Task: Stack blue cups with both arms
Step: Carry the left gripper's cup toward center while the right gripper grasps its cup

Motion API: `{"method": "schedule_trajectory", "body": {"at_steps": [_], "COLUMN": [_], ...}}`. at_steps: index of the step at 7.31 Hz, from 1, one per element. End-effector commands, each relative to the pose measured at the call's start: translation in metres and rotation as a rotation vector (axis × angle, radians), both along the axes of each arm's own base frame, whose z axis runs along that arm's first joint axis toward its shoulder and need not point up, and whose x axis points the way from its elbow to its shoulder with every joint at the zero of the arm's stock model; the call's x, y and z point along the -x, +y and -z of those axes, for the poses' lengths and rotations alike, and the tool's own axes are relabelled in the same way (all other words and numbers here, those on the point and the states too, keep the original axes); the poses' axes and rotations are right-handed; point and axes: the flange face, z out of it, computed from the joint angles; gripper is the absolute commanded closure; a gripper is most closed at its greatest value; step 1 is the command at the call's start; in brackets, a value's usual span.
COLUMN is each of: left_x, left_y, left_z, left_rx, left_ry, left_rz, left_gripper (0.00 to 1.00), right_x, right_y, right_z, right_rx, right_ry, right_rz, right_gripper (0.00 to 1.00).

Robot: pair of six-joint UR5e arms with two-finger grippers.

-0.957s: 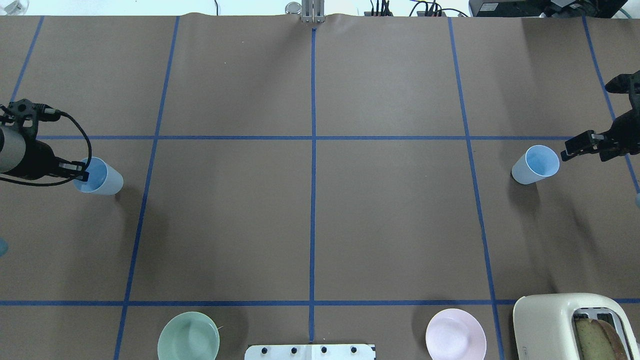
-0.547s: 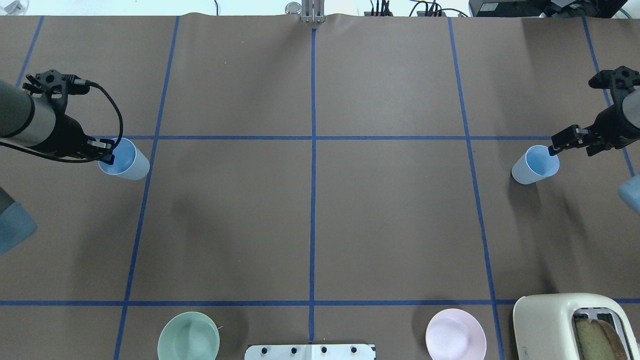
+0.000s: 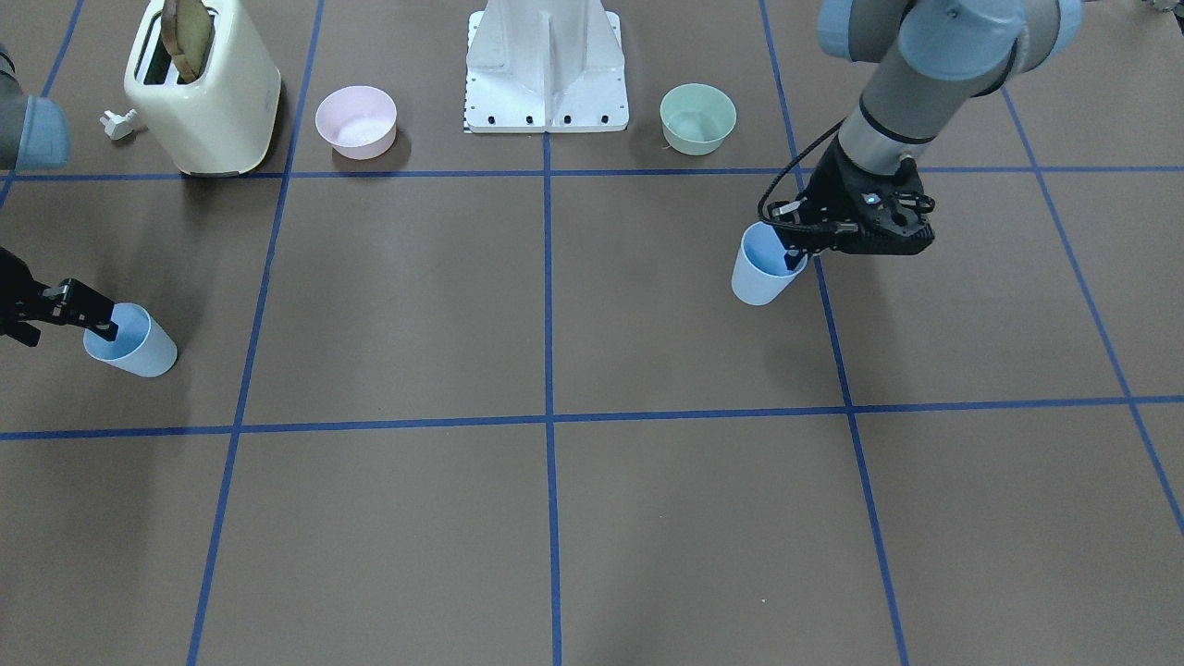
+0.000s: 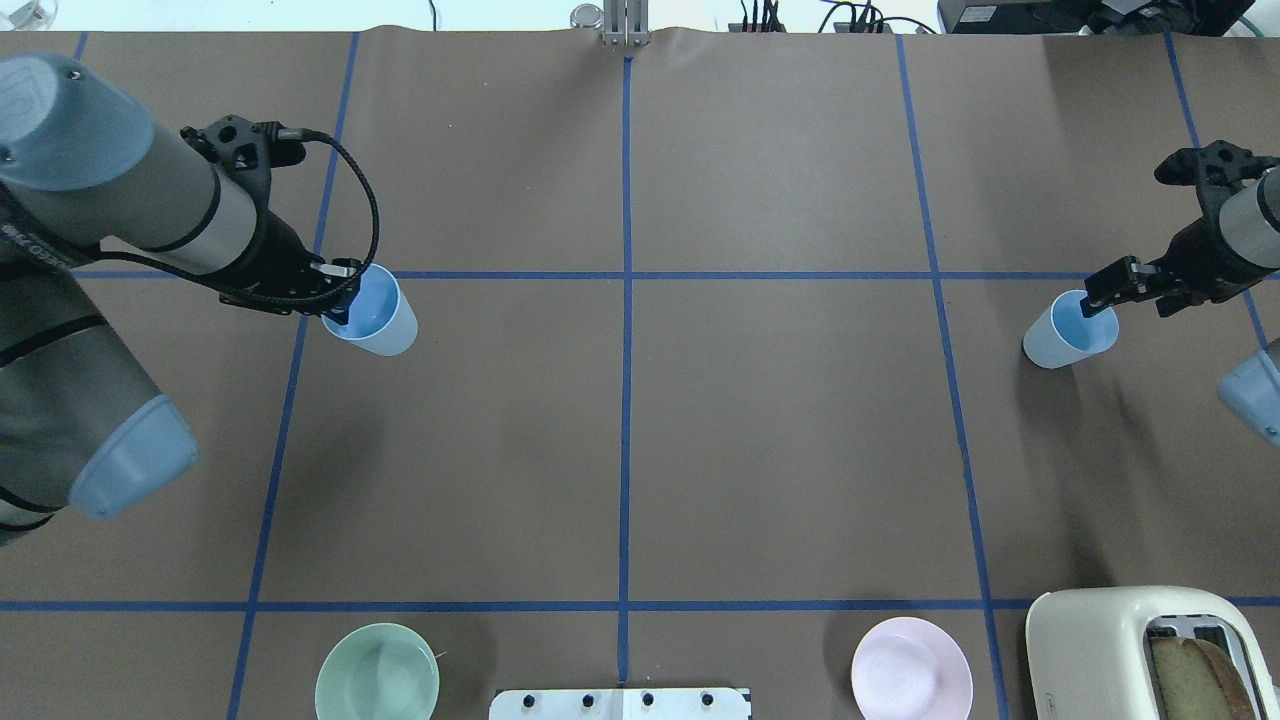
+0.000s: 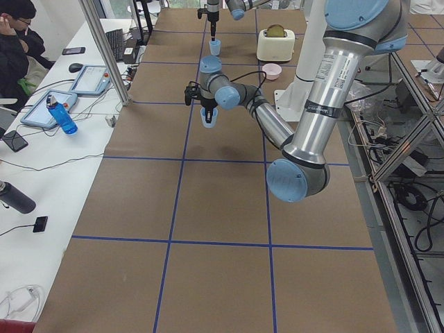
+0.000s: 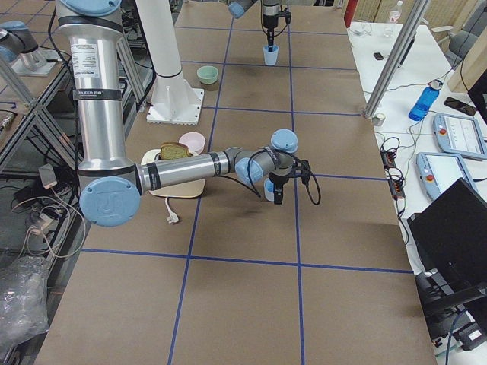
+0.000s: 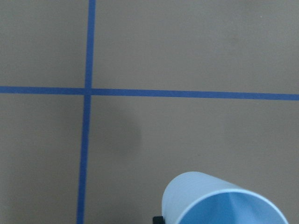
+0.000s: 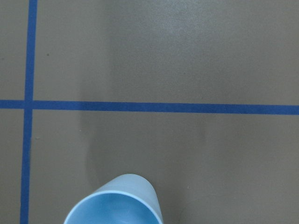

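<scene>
One blue cup (image 4: 380, 320) hangs from my left gripper (image 4: 338, 305), which is shut on its rim with one finger inside. The cup is held above the table near a tape crossing; it also shows in the front view (image 3: 760, 276) and the left wrist view (image 7: 224, 200). The other blue cup (image 4: 1065, 335) stands upright on the table at the far right, and shows in the front view (image 3: 134, 350) and the right wrist view (image 8: 114, 203). My right gripper (image 4: 1103, 292) is at this cup's rim, one finger dipping inside, jaws apart.
A cream toaster (image 4: 1140, 650) with a bread slice stands at the near right corner. A pink bowl (image 4: 911, 668) and a pale green bowl (image 4: 377, 672) flank the white mounting base (image 4: 620, 703). Blue tape lines (image 4: 626, 400) grid the brown table.
My left gripper has carried its cup rightward, toward the table's middle. My right gripper has moved left from beside the standing cup to its rim; that cup has not moved.
</scene>
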Motion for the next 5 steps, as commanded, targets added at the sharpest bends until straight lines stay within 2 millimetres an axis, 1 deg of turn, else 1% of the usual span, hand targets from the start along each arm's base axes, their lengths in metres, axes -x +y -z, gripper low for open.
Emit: {"method": "schedule_trajectory", "body": {"at_steps": [1,2,5], "left_x": [-0.038,-0.041,-0.046], "left_y": [0.016,0.017,0.02], "left_z": [0.043,0.048,0.053], "left_rx": [0.028,0.039,0.036], "left_ry": [-0.005,0.0,0.004], "left_rz": [0.011,0.017,0.01], "left_gripper": [1.0,1.0,1.0], "right_x": [-0.001,-0.003,0.007], "right_y": [0.008,0.012,0.017], "right_z": [-0.008,-0.014,-0.017], "right_rx": [-0.001,-0.003,-0.01], "right_ry": [0.0,0.0,0.015], "right_rz": [0.005,0.004,0.018], "right_gripper": [0.0,0.0,0.01]}}
